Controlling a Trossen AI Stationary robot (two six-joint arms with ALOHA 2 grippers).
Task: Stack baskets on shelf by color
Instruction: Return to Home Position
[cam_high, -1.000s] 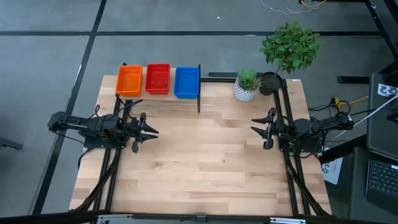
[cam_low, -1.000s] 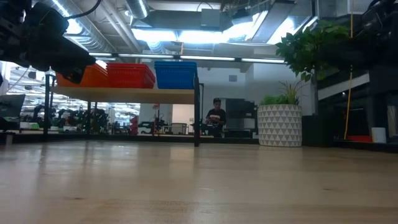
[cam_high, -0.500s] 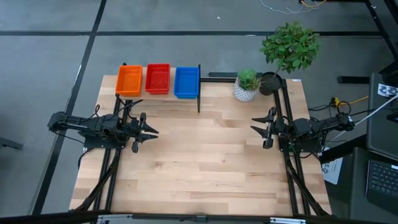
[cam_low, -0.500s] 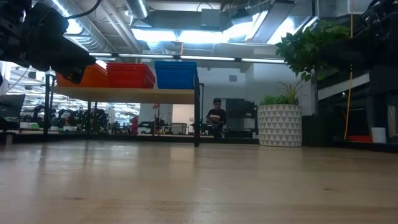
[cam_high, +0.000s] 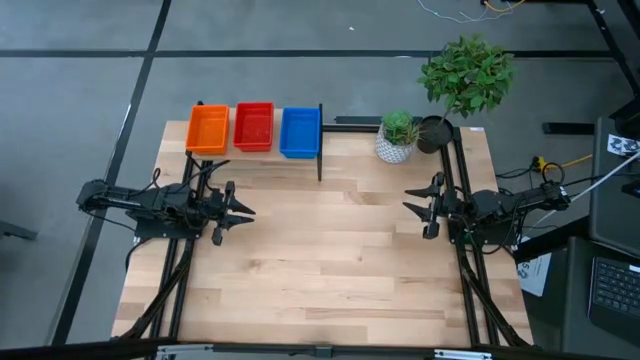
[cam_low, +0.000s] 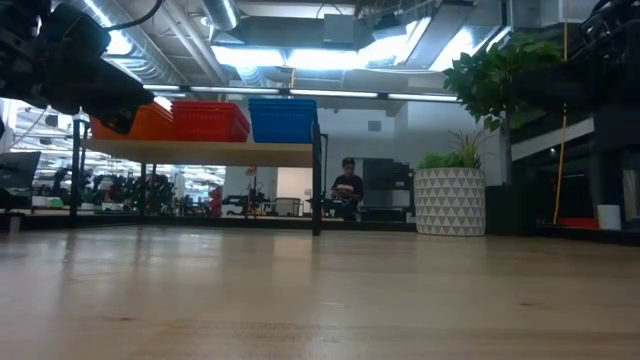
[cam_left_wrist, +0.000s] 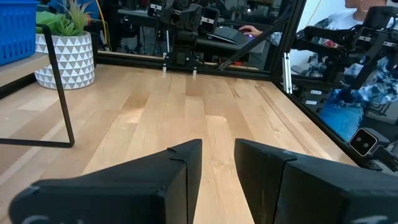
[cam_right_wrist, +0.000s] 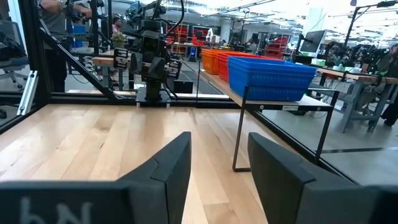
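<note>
**Left claw** (cam_high: 248, 211): hangs over the planked light-wood counter (cam_high: 320, 260), in front of the orange end of the shelf (cam_high: 258, 153) and well apart from it. Its dark, blunt fingers (cam_left_wrist: 186, 165) are parted by a narrow gap, released.

**Right claw** (cam_high: 408, 207): hangs in front of the shelf and off past its blue end, facing the left claw across the counter. Its fingers (cam_right_wrist: 168, 165) are likewise parted and released.

**Between:** smooth striped wood lies between each claw and the shelf.

**Shelf:** a narrow pale plank on thin black metal uprights (cam_high: 320, 150). It carries the baskets as three stacks side by side, all rectangular with perforated plastic mesh walls.
- The orange stack (cam_high: 208, 130) is at the left end.
- The red stack (cam_high: 253, 127) is in the middle.
- The blue stack (cam_high: 299, 132) is at the right end, against an upright.

The number in each stack cannot be told.

**Beside the shelf:** near the blue end stands a white triangle-patterned pot (cam_high: 396, 148) with a spiky green plant. A taller leafy plant (cam_high: 467, 72) stands farther from the shelf.

**Beyond the shelf:** in the low view, a person (cam_low: 347, 187) sits in the room behind.
</note>
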